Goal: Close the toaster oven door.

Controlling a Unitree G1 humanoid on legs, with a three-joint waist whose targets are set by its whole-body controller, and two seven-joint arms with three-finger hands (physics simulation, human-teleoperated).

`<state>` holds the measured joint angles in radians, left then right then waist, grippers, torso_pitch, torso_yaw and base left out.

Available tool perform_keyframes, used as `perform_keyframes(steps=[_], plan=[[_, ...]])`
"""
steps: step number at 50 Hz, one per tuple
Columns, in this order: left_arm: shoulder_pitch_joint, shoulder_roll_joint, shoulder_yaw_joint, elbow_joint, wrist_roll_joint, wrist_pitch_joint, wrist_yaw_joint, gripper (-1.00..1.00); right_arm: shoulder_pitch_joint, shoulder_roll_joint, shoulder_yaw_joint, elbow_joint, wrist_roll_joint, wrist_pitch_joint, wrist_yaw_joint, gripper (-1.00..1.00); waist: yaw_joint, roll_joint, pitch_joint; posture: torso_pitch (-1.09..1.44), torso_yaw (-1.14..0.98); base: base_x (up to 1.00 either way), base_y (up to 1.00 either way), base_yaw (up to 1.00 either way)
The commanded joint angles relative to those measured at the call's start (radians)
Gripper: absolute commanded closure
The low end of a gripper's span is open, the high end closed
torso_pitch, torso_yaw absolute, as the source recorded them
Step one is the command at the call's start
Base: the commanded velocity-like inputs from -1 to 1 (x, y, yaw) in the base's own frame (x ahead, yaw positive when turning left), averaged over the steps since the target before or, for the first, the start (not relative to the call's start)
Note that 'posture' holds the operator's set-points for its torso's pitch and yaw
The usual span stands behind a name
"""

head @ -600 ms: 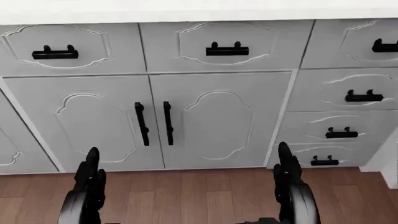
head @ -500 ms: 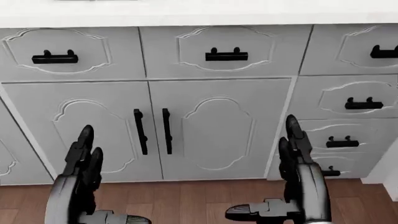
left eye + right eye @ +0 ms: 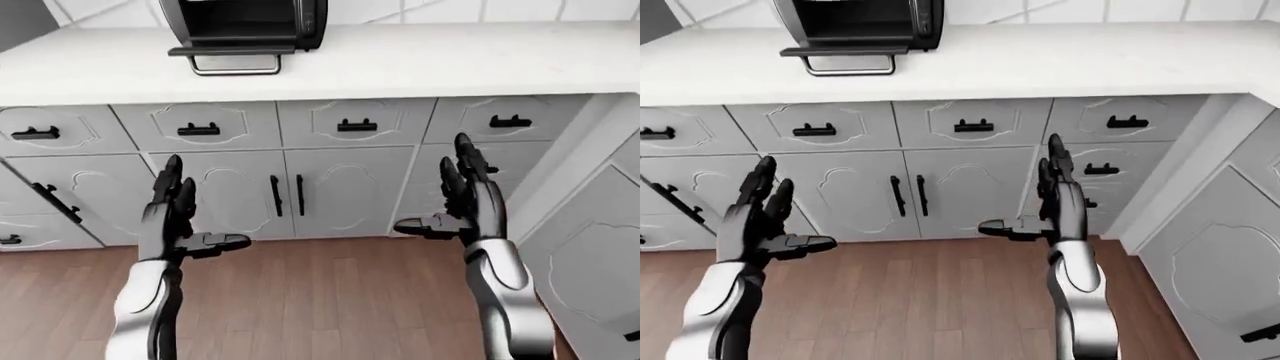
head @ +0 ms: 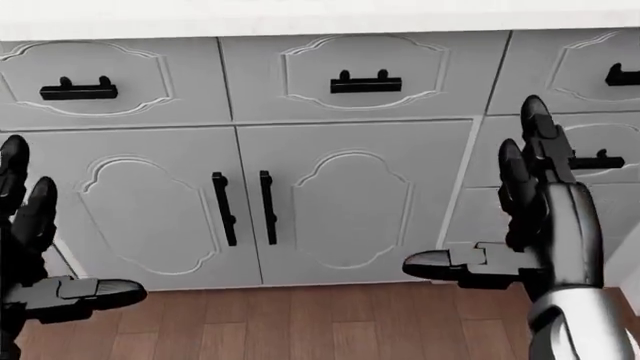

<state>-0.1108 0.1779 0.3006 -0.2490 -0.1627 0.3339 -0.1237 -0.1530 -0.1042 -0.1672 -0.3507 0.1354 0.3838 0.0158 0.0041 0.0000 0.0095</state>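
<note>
A black toaster oven stands on the white counter at the top left of the left-eye view. Its door hangs open and flat, with a wire handle at its near edge. It also shows in the right-eye view. My left hand and right hand are both open and empty, fingers up, held well below the counter before the grey cabinet doors. The head view shows only the cabinets, the counter's edge, the floor and my hands.
Grey cabinets with black handles run under the counter. A drawer stack sits at the right, and another cabinet face juts out at the far right. Wood floor lies below.
Both hands have risen and spread apart in the head view; the left has moved to the left edge. The view shifted slightly.
</note>
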Motion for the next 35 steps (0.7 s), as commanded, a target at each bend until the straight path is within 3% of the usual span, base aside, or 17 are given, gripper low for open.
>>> perform_keyframes(steps=[1,5,6,8,10,12,15,16,18,21,30,33,34,35], plan=[[-0.030,0.026,0.032,-0.041,-0.019,0.001,0.005,-1.00,-0.026,-0.008,-0.004,-0.048,0.007,-0.012,0.010,-1.00,0.000,0.002,-0.017,0.00,0.00,0.00,0.00,0.00],[-0.048,0.055,0.069,-0.052,-0.041,0.025,0.017,-1.00,-0.038,-0.016,-0.014,-0.066,0.012,0.011,0.012,-1.00,-0.002,0.004,-0.013,0.00,0.00,0.00,0.01,0.00],[-0.047,0.058,0.075,-0.056,-0.046,0.027,0.020,-1.00,-0.038,-0.017,-0.014,-0.068,0.012,0.011,0.014,-1.00,-0.003,0.010,-0.029,0.00,0.00,0.04,0.09,0.00],[-0.053,0.066,0.080,-0.066,-0.051,0.037,0.026,-1.00,-0.037,-0.018,-0.016,-0.072,0.014,0.011,0.018,-1.00,-0.004,0.006,0.001,0.00,0.00,0.14,0.20,0.00],[-0.058,0.074,0.087,-0.075,-0.056,0.040,0.028,-1.00,-0.043,-0.021,-0.019,-0.084,0.017,0.023,0.017,-1.00,-0.010,0.008,0.017,0.00,0.00,0.18,0.23,0.00],[-0.066,0.083,0.101,-0.074,-0.069,0.037,0.031,-1.00,-0.047,-0.024,-0.020,-0.102,0.018,0.035,0.018,-1.00,-0.013,0.025,0.017,0.00,0.00,0.18,0.23,0.00],[-0.074,0.095,0.111,-0.076,-0.081,0.046,0.039,-1.00,-0.052,-0.025,-0.021,-0.107,0.018,0.040,0.017,-1.00,-0.015,0.092,0.020,0.00,0.00,0.19,0.23,0.00],[-0.074,0.097,0.112,-0.073,-0.082,0.043,0.041,-1.00,-0.055,-0.025,-0.022,-0.113,0.021,0.047,0.016,-1.00,-0.012,0.068,0.019,0.00,0.00,0.20,0.24,0.00],[-0.080,0.105,0.117,-0.070,-0.087,0.047,0.044,-1.00,-0.056,-0.026,-0.023,-0.117,0.023,0.051,0.016,-1.00,-0.015,0.076,0.023,0.00,0.00,0.19,0.23,0.00],[-0.077,0.104,0.113,-0.074,-0.088,0.048,0.045,-1.00,-0.060,-0.027,-0.024,-0.120,0.025,0.058,0.015,-1.00,-0.014,0.057,0.020,0.00,0.00,0.19,0.23,0.00],[-0.072,0.107,0.111,-0.077,-0.080,0.042,0.035,-1.00,-0.061,-0.028,-0.024,-0.133,0.029,0.066,0.015,-1.00,0.000,-0.009,0.017,0.00,0.00,0.20,0.22,0.00],[-0.075,0.108,0.114,-0.081,-0.079,0.047,0.036,-1.00,-0.058,-0.027,-0.023,-0.123,0.025,0.054,0.016,-1.00,0.006,-0.045,0.014,0.00,0.00,0.22,0.16,0.00],[-0.075,0.108,0.114,-0.082,-0.078,0.046,0.035,-1.00,-0.059,-0.028,-0.024,-0.126,0.026,0.058,0.015,-1.00,0.000,-0.018,0.016,0.00,0.00,0.22,0.16,0.00],[-0.075,0.108,0.113,-0.081,-0.078,0.047,0.034,-1.00,-0.060,-0.028,-0.024,-0.127,0.027,0.059,0.015,-1.00,-0.004,-0.021,0.014,0.00,0.00,0.23,0.16,0.00]])
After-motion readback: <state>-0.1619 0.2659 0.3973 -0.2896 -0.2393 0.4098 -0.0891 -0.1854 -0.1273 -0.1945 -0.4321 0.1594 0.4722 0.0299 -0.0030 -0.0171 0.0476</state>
